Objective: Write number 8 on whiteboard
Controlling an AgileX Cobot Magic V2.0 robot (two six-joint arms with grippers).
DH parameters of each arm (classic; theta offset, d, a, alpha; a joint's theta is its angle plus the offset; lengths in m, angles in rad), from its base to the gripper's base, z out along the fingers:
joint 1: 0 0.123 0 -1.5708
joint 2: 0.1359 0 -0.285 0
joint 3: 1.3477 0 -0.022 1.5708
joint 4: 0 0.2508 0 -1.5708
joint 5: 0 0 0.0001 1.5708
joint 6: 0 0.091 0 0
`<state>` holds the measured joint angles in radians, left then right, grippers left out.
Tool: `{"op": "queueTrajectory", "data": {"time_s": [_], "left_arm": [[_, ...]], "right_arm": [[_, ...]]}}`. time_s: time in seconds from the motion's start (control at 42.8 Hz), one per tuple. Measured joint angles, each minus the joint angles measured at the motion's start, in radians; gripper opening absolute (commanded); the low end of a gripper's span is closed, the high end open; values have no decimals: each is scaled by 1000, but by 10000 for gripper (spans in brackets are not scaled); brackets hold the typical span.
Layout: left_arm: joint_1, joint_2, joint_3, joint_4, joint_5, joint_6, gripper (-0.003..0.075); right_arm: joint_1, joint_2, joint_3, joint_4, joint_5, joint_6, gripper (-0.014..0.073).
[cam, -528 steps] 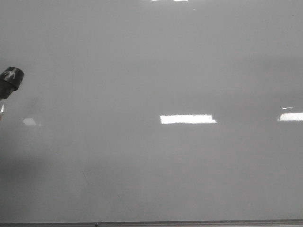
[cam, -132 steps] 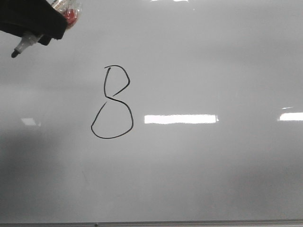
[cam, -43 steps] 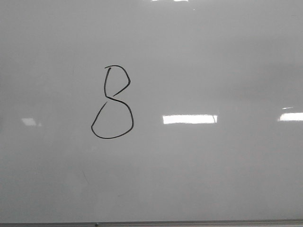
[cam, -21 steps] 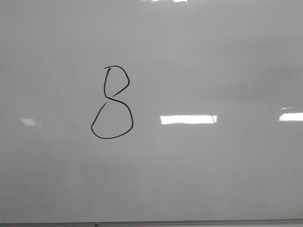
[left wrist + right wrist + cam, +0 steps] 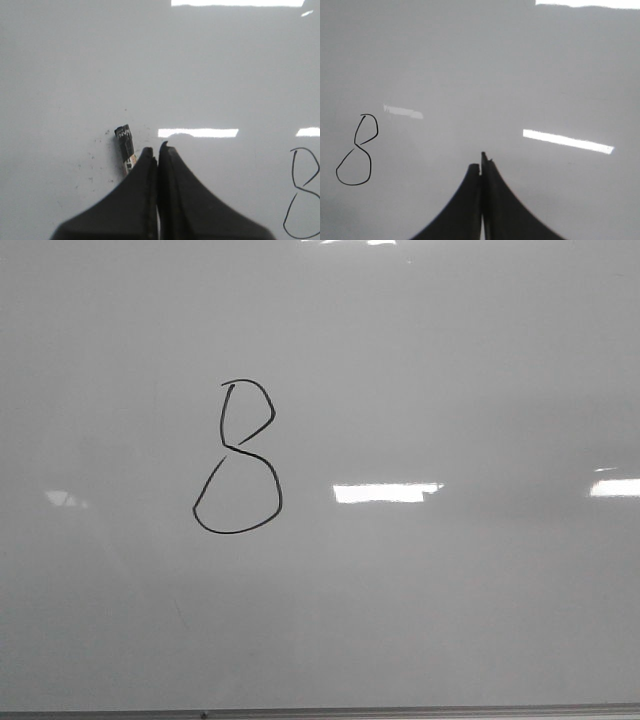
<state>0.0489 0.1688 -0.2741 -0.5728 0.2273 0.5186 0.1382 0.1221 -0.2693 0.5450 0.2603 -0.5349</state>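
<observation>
Thin black hand-drawn number 8 is seen finished on the large glossy pale grey-white whiteboard: small angular upper loop, larger rounded lower loop, both slightly open at the waist. It sits left of centre in the front view, well apart from the bright rectangular glare patch to its right and from the thin metal frame edge at the bottom.

Change noted: 12.3 s ago the board was blank with the marker cap just entering at left; 3.1 s ago the 8 was drawn and the marker was being lifted off at top left; since 1.0 s ago no arm is seen in the front view. The line itself is unchanged, only the glare has shifted.

Left pincer is clenched, fingers pressed together, with a black marker with a white label seen loose beside the tips; the 8 is seen off to the side in that view. Right pincer is clenched on nothing visible, 8 also in its view.

Judgement: task is considered done; only retraction of the arms is left.
</observation>
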Motion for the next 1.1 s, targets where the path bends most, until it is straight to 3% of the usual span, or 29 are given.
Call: {"op": "queueTrajectory", "data": {"time_s": [0.234,1.029,1.099], "left_arm": [[0,-114,7,-2,-8,0,-21],[1,-118,13,-4,-20,0,-21],[1,-124,25,48,-20,-51,-21]], "right_arm": [[0,-4,2,2,-6,0,-69],[0,-4,2,2,-8,0,-69],[0,-4,2,2,-8,0,-69]]}}
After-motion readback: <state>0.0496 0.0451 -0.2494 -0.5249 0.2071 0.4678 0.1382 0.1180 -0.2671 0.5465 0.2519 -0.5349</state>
